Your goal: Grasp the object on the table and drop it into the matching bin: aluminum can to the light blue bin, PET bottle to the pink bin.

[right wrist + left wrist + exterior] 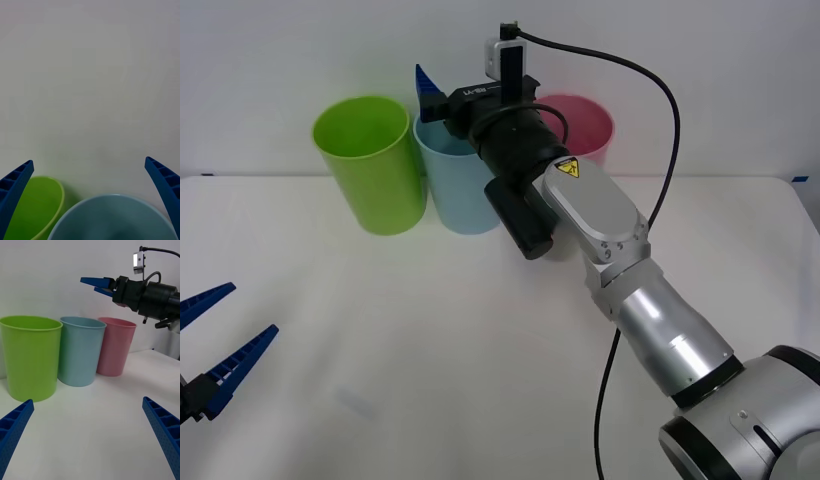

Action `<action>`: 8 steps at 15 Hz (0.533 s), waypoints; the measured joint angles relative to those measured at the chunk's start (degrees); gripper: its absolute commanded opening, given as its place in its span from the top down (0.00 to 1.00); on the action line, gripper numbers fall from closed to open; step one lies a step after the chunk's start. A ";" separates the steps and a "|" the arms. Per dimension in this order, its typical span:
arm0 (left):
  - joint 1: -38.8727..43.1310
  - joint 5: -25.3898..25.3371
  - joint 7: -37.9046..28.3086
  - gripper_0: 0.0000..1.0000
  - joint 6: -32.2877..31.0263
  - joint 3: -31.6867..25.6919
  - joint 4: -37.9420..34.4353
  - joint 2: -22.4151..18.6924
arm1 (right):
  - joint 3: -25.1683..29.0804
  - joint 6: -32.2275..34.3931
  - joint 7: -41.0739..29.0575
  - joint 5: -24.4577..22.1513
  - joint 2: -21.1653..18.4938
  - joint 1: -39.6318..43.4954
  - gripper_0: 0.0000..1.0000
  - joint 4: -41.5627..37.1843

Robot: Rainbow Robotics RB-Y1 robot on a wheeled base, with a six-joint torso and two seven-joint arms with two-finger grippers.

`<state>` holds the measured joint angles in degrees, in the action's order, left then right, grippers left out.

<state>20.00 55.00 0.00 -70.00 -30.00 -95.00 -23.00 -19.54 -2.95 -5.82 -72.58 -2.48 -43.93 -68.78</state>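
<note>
Front view, right pincer (423,88) released, empty, above light blue bin (460,190), left pincer (220,345) released.

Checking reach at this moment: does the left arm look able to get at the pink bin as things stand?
Probably not easily. The left gripper sits open, low at the table's near left, and the pink bin stands farthest from it, past the lime green bin and light blue bin, with the right gripper above them.

The right arm (580,200) hides part of the pink bin (585,120).
</note>
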 measured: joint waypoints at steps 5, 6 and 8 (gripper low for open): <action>0.00 0.00 0.00 0.00 0.00 0.00 0.00 0.00 | -4.87 0.03 -0.23 0.18 -5.00 7.65 0.00 -10.66; 0.00 0.00 0.00 0.00 0.00 0.00 0.00 0.00 | -5.96 0.04 -0.24 0.32 -6.43 9.33 0.00 -12.82; 0.00 0.00 0.00 0.00 0.00 0.00 0.00 0.00 | -7.80 0.13 -0.03 0.58 -9.40 12.70 0.00 -17.07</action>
<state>20.00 55.00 0.00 -70.00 -30.00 -95.00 -23.00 -27.34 -2.83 -5.85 -72.00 -11.89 -31.23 -85.85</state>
